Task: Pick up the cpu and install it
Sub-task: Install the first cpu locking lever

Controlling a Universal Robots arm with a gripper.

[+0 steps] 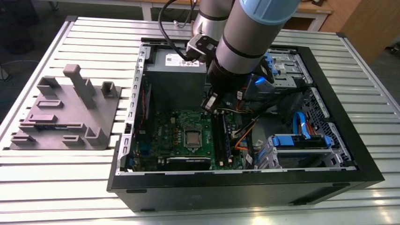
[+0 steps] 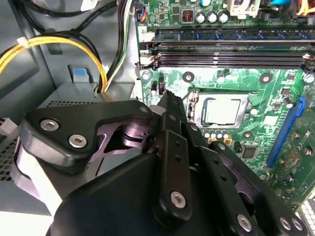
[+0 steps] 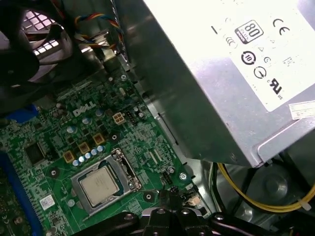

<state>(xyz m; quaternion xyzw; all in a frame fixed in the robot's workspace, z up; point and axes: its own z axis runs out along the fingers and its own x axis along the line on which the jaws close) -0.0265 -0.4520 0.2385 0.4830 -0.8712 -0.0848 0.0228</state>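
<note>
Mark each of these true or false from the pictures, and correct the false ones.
1. The cpu lies in its socket on the motherboard. True.
2. The claw grips the cpu. False: the cpu lies apart from it, on the board.
3. Yellow cables run beside the power supply box. True.
4. The computer case stands on the grey fixture block. False: the block sits outside the case, at the exterior view's left.
5. The arm reaches into the case. True.
</note>
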